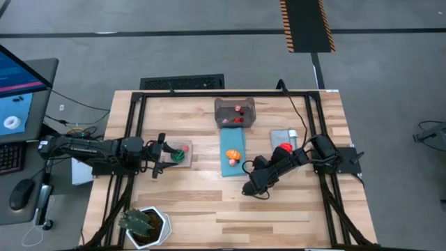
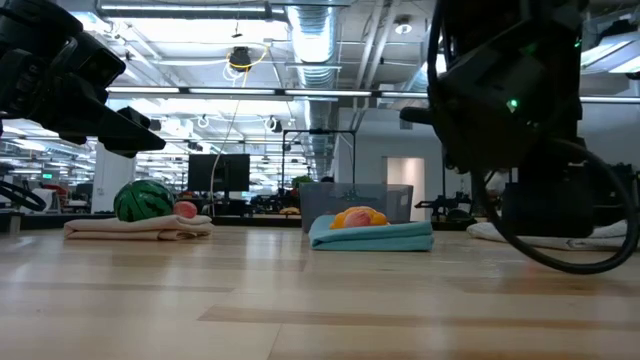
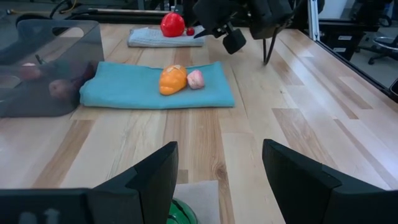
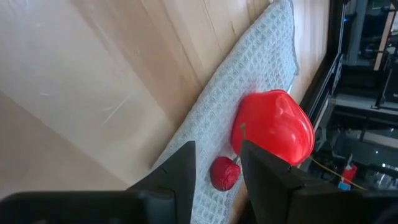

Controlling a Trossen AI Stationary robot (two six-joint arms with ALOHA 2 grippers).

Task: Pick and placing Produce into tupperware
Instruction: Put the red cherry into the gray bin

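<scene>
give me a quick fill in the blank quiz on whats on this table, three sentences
1. The orange toy piece and the pink one beside it lie on a ____ mat.
2. The big red toy rests on a grey mat with a small ____ piece next to it.
3. The tupperware already holds ____ produce.

Missing words: blue; red; some

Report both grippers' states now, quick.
Left gripper: open, empty, above the green produce on the tan mat.
Right gripper: partly open, holding nothing, near the small red produce on the grey mat.
</scene>
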